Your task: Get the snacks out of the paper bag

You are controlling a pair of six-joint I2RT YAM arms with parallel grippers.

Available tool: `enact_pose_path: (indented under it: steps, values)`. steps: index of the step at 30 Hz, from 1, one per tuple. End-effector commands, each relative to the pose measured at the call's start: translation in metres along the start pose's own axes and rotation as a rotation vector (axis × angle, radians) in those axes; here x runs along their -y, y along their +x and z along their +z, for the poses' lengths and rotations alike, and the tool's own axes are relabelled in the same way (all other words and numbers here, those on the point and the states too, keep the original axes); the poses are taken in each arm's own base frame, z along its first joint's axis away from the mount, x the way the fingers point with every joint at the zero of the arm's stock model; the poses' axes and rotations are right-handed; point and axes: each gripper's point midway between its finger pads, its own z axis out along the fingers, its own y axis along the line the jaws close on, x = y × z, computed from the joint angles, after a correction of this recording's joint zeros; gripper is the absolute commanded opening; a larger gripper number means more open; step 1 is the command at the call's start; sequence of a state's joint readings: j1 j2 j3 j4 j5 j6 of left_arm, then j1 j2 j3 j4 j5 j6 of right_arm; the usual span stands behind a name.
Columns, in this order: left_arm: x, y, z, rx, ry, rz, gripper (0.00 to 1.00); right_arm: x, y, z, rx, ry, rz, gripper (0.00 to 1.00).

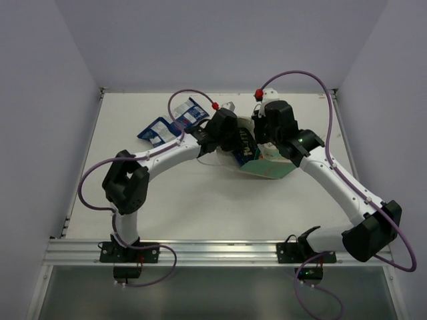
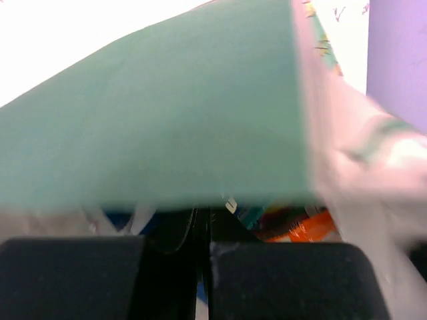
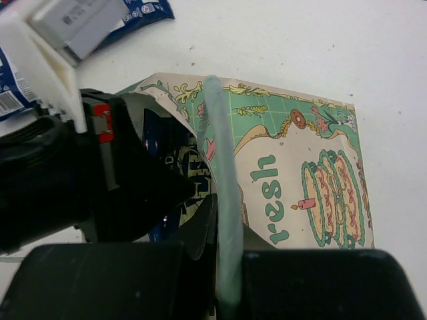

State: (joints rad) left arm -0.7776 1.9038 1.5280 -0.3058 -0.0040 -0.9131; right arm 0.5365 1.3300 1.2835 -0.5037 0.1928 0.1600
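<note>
One paper bag (image 3: 300, 187) held open, right hand (image 3: 223, 257) pinching rim, left hand (image 2: 203, 247) inside

We record a robotics laboratory cell. Plain pale walls (image 1: 40, 100) close in a white table (image 1: 200, 200) on three sides. Along the bottom of the top view, an aluminium rail (image 1: 220, 251) carries the bolted left arm base (image 1: 127, 252) and right arm base (image 1: 297, 252). Purple cables (image 1: 331, 110) loop loose.

Top camera looks down from behind; both wrist cameras crowd the paper bag (image 1: 268, 169).
</note>
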Motion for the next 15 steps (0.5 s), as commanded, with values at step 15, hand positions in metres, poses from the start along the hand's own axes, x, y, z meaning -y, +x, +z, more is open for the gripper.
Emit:
enact_pose_path:
  steps: [15]
  values:
    - [-0.065,-0.153,-0.253,0.411,-0.065,0.104,0.00,0.032,0.014,-0.010,-0.023,0.130,0.013,0.00]
